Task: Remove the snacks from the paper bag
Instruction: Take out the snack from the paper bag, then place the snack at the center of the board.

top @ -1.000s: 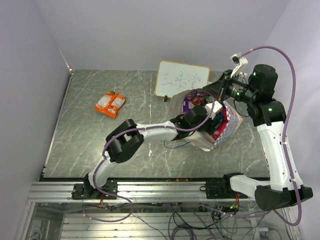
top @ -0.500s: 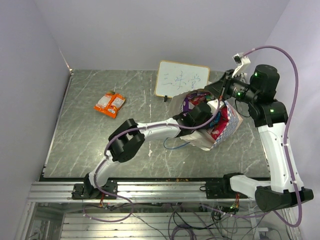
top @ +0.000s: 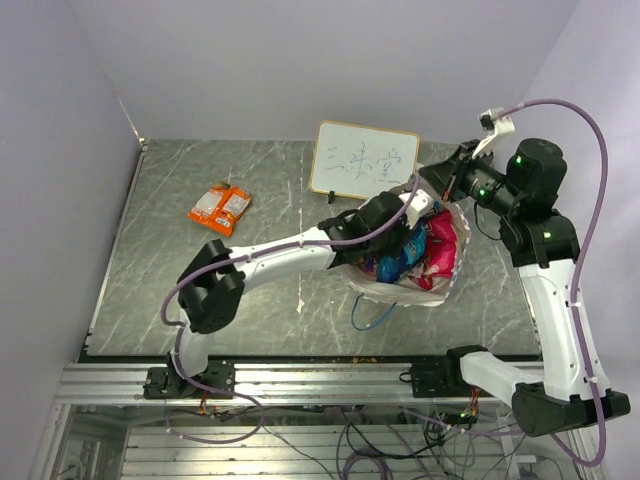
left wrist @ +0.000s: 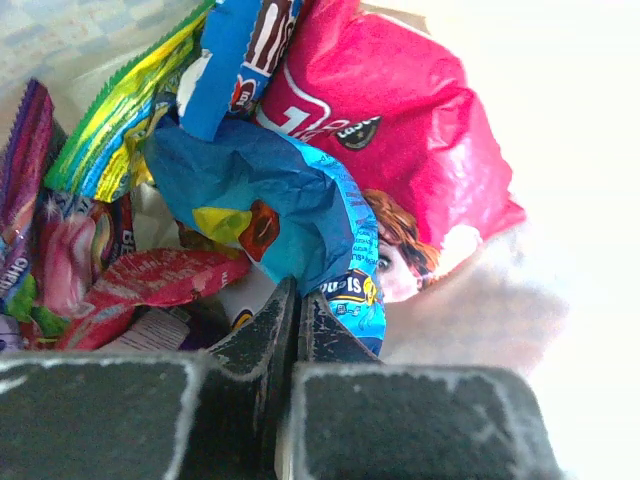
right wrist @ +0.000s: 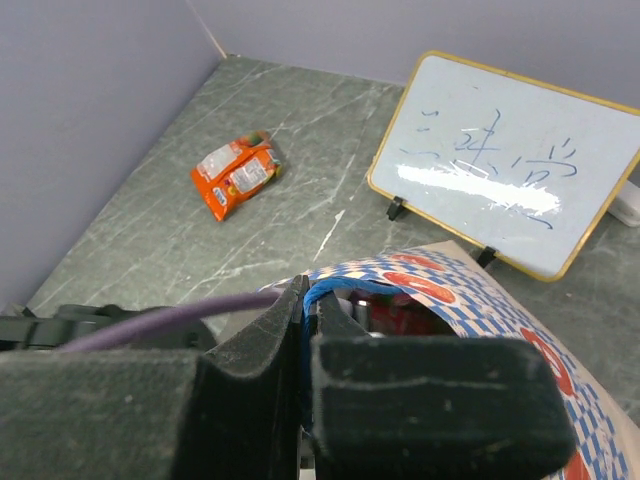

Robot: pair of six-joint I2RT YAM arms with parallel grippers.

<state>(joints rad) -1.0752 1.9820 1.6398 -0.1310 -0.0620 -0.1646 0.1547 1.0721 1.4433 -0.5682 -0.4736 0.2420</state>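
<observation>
Within the cream blue-checked paper bag (right wrist: 440, 285), the left gripper (left wrist: 300, 300) is clenched against a crinkly blue plastic packet (left wrist: 270, 190) marked "IS ON". The bag's blue handle is pinched by the right gripper (right wrist: 305, 300). Behind the bag, blurred handwriting is carried on a white signboard (top: 365, 160).

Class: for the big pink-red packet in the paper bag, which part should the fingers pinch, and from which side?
Probably its bare right edge, as the left wrist view shows it: the pink-red packet lies against the paper bag wall, its left side under the blue packet. Come in through the bag's mouth and straddle that thin edge.
</observation>
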